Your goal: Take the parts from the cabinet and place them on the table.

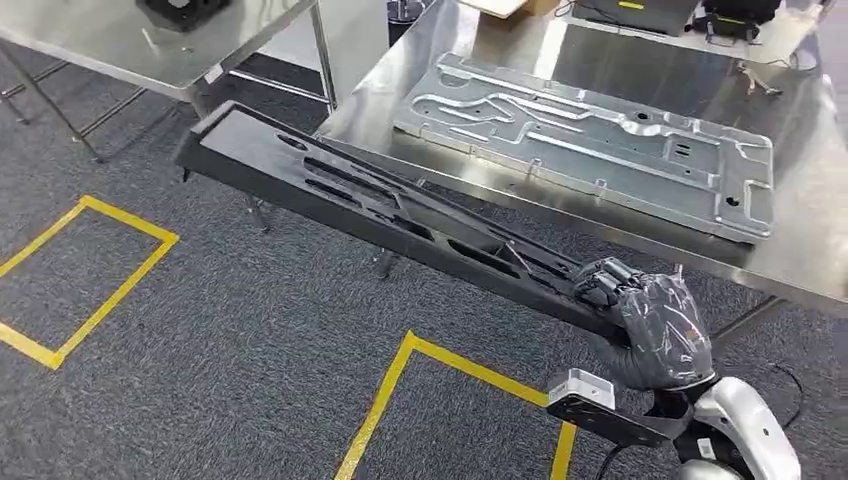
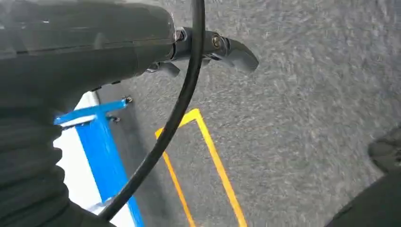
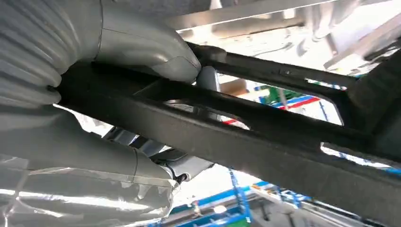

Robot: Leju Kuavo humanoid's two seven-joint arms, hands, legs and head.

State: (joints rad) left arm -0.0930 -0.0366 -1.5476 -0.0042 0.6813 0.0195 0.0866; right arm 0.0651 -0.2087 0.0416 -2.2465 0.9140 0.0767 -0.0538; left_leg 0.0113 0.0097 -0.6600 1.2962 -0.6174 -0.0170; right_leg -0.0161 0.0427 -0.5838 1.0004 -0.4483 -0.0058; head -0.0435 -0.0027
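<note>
- Steel table (image 1: 800,262): polished top taking the upper right of the head view, near edge running diagonally; used below as the landmark.
- Grey carpet floor (image 1: 250,350) in front of the table's near edge: broad open ground, marked with yellow tape squares (image 1: 420,345).
- Second steel table (image 1: 190,60), well to the left of the landmark table, with a strip of floor between the two.
- Long black part (image 1: 400,215): slotted frame, held off the floor, lying roughly parallel to the table's near edge and just in front of it; far end reaching left beyond the table's corner, middle overlapping the edge in the head view; contact with the table not determinable.
- Silver stamped panel (image 1: 600,140): lying flat on the table top, behind the black part, set in from the near edge.
- Right hand (image 1: 650,320): below the table's near edge, palm wrapped in clear film, fingers (image 1: 600,285) curled over the near end of the black part; thumb (image 3: 156,52) pressed on a bar of the part, so grasping it.
- Left hand (image 2: 215,47): away from the table, hanging over carpet with a black cable (image 2: 179,109) across the view; curled or spread, cannot tell.
</note>
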